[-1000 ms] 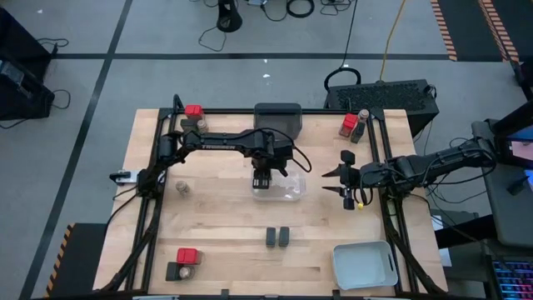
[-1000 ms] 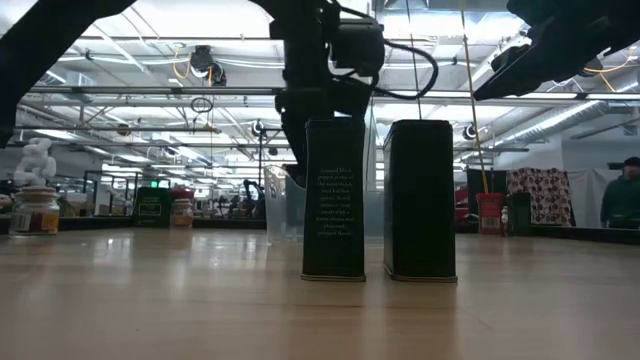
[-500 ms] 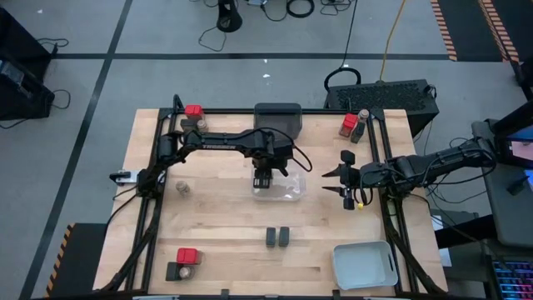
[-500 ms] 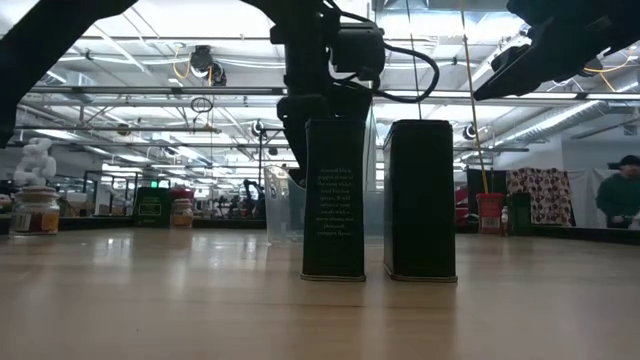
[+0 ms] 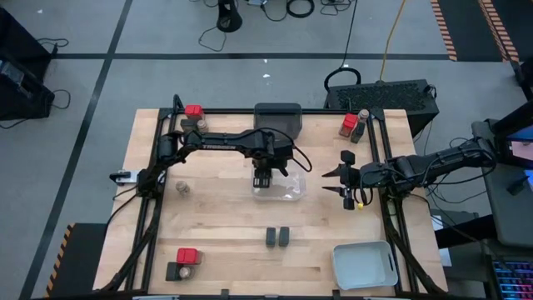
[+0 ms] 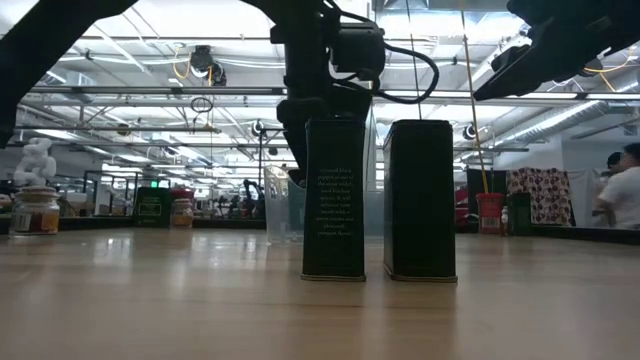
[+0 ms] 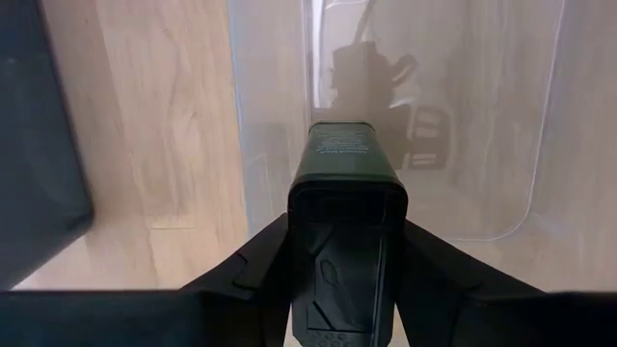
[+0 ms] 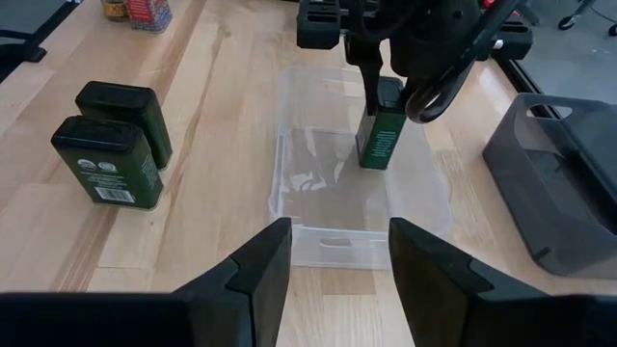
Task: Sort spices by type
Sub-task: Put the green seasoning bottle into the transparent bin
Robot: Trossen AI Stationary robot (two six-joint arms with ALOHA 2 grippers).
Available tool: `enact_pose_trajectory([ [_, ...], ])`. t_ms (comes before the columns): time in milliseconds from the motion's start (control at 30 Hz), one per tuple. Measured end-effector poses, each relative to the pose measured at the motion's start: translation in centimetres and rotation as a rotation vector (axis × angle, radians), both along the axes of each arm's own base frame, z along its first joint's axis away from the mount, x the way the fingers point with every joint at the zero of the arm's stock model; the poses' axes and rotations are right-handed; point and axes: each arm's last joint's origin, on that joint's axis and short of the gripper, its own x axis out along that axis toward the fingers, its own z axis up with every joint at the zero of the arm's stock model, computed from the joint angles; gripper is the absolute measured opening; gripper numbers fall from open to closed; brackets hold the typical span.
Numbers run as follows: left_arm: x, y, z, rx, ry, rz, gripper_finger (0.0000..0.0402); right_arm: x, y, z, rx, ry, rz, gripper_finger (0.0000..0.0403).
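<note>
Black spice box [image 8: 383,130] is clamped by the left claw [image 5: 262,177] inside the clear tray [image 8: 415,207] (right claw [image 5: 336,183] spread apart).

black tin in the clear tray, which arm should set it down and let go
Left. The left gripper is shut on the black tin, holding it upright inside the clear tray. The right gripper hangs open beside the tray, empty, so it would need a handover first.
</note>
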Motion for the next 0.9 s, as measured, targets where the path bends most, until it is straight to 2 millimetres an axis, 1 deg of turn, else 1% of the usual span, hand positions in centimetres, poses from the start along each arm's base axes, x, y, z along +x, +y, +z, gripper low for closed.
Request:
enact_pose_trajectory([
  [233, 0.01, 0.06, 0.0, 0.008, 0.0, 0.002, 0.0196, -0.01, 0.0, -0.01, 0.0, 0.001, 0.0, 0.0157],
  [333, 0.0, 0.04, 0.0, 0.008, 0.001, 0.002, 0.0207, -0.01, 0.0, -0.01, 0.0, 0.001, 0.0, 0.0157],
  [633, 0.01, -0.03, -0.01, 0.008, 0.001, 0.0, 0.021, -0.01, 0.0, -0.01, 0.0, 0.001, 0.0, 0.0157],
  [800, 0.02, -0.57, -0.02, 0.015, 0.009, -0.013, 0.021, -0.01, 0.0, -0.01, 0.0, 0.001, 0.0, 0.0157],
  [900, -0.16, -0.86, -0.03, 0.052, 0.037, -0.021, 0.021, -0.01, 0.0, -0.01, 0.002, 0.001, -0.001, 0.0157],
])
